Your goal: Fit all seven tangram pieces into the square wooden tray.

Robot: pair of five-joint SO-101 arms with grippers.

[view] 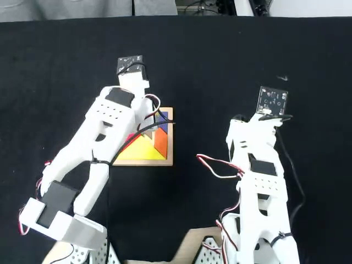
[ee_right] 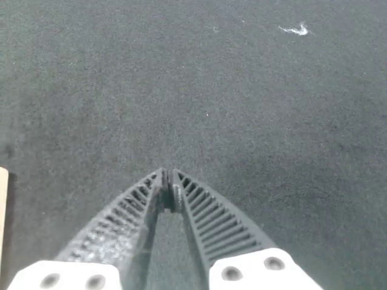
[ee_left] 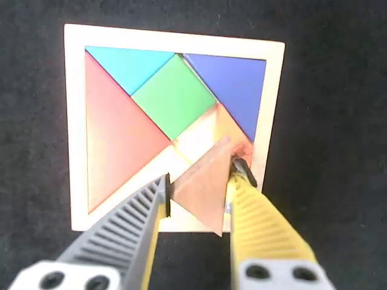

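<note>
The orange triangle (ee_left: 202, 196) is being pinched by the left pincer (ee_left: 201, 173) at 1 o'clock from the tray's (ee_left: 275, 90) middle, seen from above.

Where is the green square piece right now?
In the left wrist view, the green square piece lies flat inside the square wooden tray, between the light blue triangle and the dark blue piece, touching the big red triangle.

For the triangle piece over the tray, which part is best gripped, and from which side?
Grip its two side edges, coming from above, as the left gripper does: the triangle piece is flat, so edge contact leaves its face free to settle in the wooden tray.
</note>
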